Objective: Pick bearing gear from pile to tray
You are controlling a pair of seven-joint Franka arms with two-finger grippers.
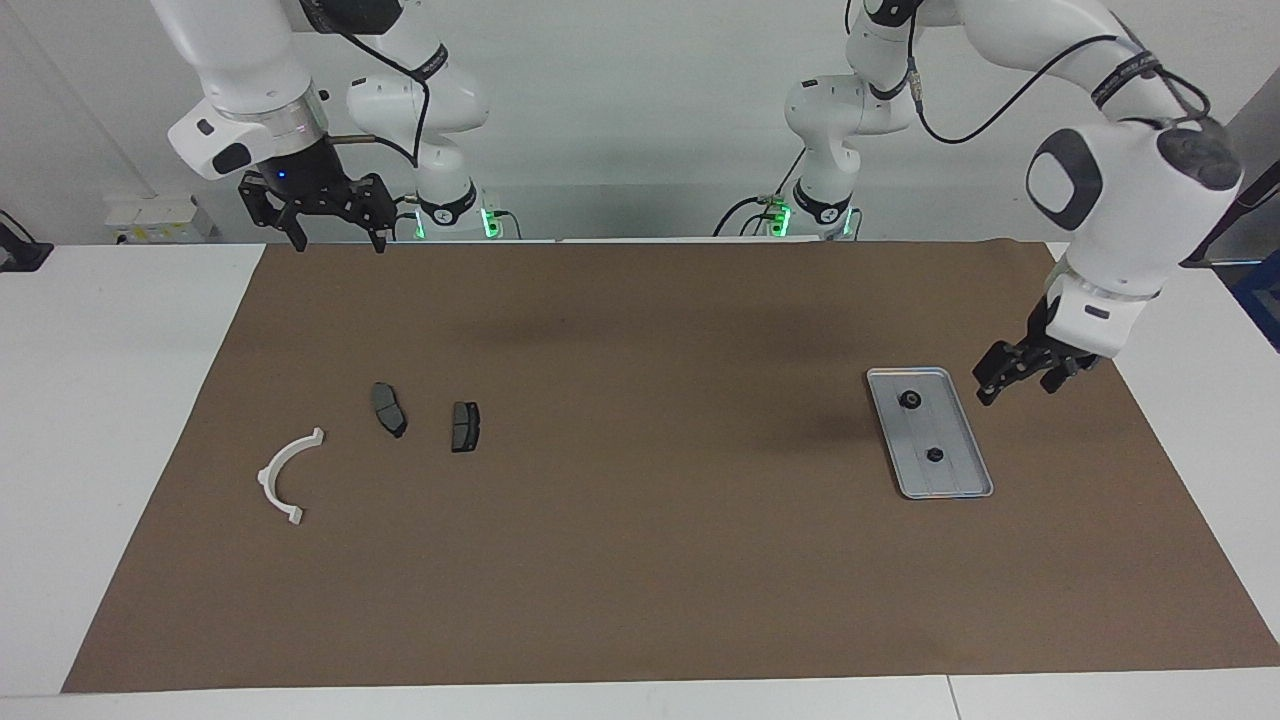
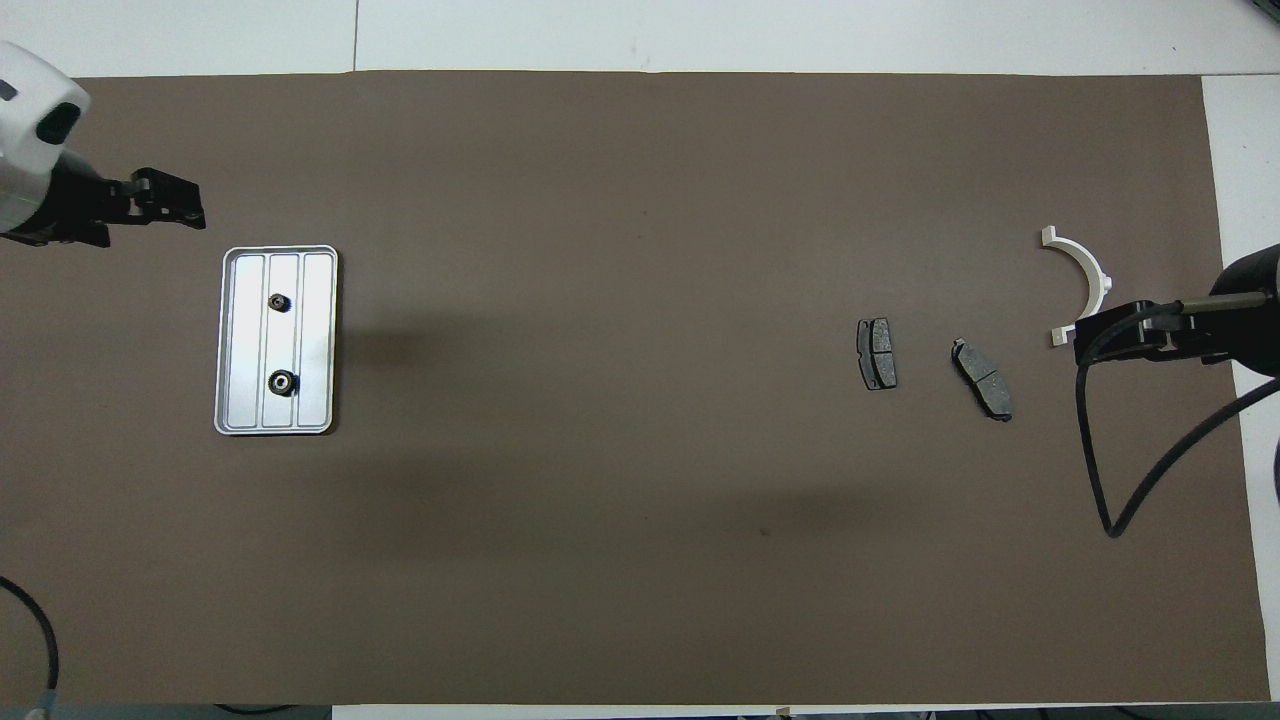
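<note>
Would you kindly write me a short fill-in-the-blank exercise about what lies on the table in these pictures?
1. The tray holds ____ small black gears.
2. The white half-ring bracket lies on the brown ____.
3. Between the bracket and the tray lie two dark grey brake ____.
4. The left gripper hangs beside the tray, while the ____ gripper waits near its own base, up over the mat's edge.

Missing words: two; mat; pads; right
</note>
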